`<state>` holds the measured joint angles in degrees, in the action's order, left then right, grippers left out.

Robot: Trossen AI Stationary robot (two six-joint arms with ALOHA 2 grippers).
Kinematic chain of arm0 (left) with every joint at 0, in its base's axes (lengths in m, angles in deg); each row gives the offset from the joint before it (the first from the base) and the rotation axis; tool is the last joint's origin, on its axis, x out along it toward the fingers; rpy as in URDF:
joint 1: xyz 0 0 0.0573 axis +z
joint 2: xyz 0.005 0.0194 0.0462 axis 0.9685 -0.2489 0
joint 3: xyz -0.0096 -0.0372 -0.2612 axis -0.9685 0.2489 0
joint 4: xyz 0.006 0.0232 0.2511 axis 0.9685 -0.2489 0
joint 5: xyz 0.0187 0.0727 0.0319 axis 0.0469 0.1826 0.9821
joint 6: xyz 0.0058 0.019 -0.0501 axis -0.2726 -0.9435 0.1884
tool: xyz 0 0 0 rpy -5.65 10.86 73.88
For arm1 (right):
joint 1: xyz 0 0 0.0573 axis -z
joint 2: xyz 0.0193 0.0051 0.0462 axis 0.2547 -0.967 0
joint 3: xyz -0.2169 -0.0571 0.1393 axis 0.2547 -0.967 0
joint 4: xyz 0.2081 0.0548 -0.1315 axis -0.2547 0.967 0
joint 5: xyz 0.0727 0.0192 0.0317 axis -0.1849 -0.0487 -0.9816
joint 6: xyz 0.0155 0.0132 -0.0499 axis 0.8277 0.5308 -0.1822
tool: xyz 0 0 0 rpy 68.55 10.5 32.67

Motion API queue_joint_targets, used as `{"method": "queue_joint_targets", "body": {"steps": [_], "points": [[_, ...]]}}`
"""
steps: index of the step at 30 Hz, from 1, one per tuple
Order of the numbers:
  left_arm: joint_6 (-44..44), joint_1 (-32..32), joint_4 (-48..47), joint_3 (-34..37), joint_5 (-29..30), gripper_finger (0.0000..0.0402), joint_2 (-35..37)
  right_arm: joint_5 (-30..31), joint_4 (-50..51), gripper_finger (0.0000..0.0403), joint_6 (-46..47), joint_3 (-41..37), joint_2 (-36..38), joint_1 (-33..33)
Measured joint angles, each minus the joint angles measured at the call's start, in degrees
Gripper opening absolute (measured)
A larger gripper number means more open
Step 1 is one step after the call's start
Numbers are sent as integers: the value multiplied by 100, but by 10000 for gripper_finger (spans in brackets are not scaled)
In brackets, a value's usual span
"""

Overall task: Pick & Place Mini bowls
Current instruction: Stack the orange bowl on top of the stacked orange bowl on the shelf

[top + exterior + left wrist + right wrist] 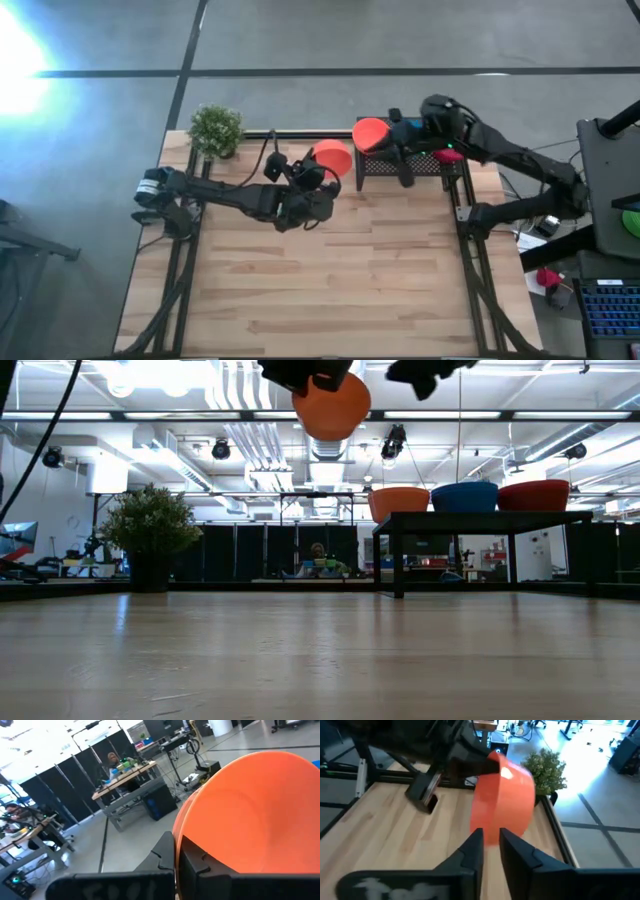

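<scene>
The left gripper (326,172) is up in the air near the back of the wooden table (330,290). Its fingers are pinched tight on the rim of an orange mini bowl (333,156), which hangs tilted, high above the table. The right gripper (396,132) is over the black wire rack (420,168), with its fingers close together and nothing between them. On the rack sit an orange bowl (398,501), a blue bowl (464,496) and a red bowl (534,494) in a row. A small green potted plant (216,130) stands at the back left corner.
</scene>
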<state>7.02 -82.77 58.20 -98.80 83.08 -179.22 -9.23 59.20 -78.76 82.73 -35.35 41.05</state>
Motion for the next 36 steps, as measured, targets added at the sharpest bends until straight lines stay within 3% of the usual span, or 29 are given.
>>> {"method": "queue_joint_targets", "body": {"steps": [7,14,23,28,36], "points": [[-80,164,2,0,8,0,11,36,253,119,-163,935,-893,-21],[-99,212,7,0,9,0,13,304,652,146,-462,1527,-1454,-19],[-284,210,190,0,13,0,13,328,617,141,-460,1801,-1896,-16],[-553,198,195,-65,-4,0,13,929,610,131,-479,1835,-2009,-56],[-1210,197,225,-85,-412,0,55,1037,660,117,-485,1834,-2013,-44]]}}
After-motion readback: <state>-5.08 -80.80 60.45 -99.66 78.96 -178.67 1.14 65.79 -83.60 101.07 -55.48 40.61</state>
